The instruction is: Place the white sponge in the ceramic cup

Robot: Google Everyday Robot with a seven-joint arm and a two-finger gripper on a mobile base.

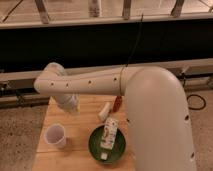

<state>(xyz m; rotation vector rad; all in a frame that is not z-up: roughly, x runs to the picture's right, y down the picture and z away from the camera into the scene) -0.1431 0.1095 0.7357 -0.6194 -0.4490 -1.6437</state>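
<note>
The ceramic cup (55, 135) stands upright on the front left of the wooden table (80, 150). My gripper (70, 104) hangs under the left end of my arm (95, 82), over the table's back left, behind the cup and a little to its right. A small off-white oblong pad (104, 111), which looks like the white sponge, lies tilted on the table at mid-back, to the right of the gripper. The gripper holds nothing.
A green round plate (95, 147) sits at the front middle with a printed white carton (109, 133) and a small white bit (103, 156) on it. A small reddish thing (117, 103) lies beside the pad. My big arm link (160, 125) covers the table's right side.
</note>
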